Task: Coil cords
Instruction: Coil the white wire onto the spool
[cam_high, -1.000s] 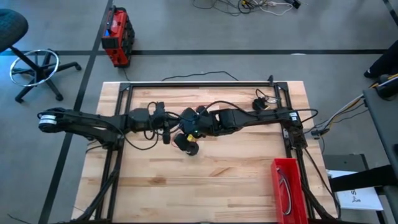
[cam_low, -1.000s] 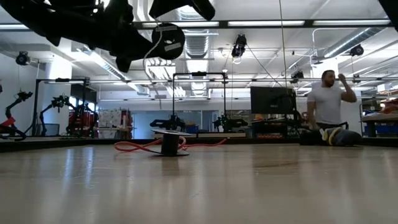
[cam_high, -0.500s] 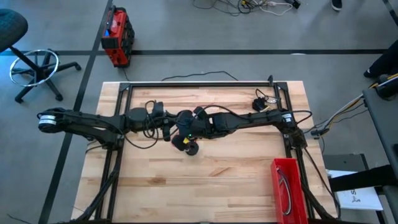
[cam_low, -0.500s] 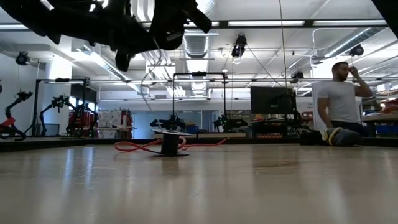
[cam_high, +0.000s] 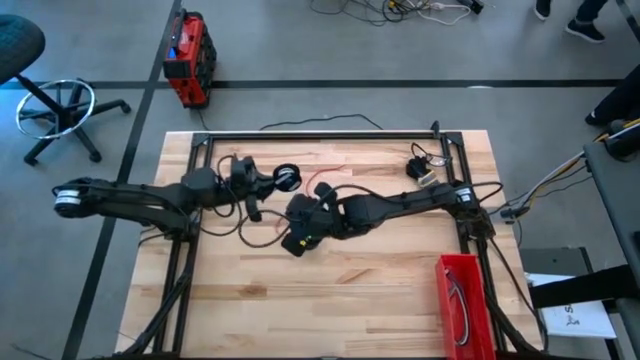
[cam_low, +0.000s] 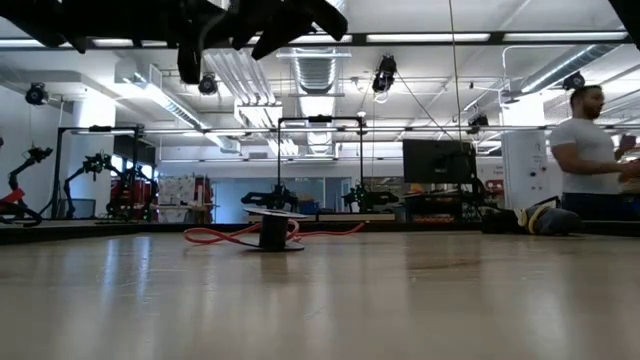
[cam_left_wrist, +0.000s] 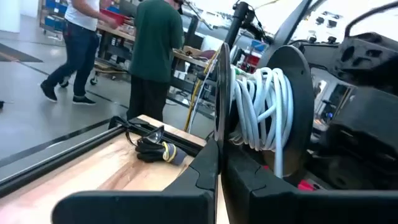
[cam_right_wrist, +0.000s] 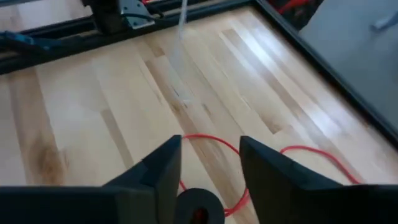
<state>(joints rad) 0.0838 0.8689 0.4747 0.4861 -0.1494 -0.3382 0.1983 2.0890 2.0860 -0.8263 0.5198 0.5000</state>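
The left gripper (cam_left_wrist: 217, 168) has its jaws pinching a black spool (cam_left_wrist: 292, 112) wound with white cord (cam_left_wrist: 258, 109). The right gripper (cam_right_wrist: 208, 168) hangs above the tabletop (cam_right_wrist: 81, 112), jaws spread, with the red cord (cam_right_wrist: 211, 144) and a dark spool (cam_right_wrist: 198, 208) directly between them.

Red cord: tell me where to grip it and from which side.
Pinch the red cord on the free strand flat on the table, clear of the black spool, coming straight down, since it is thin and flat. The right gripper, jaws open, hangs above it. The left gripper holds the white cord spool.
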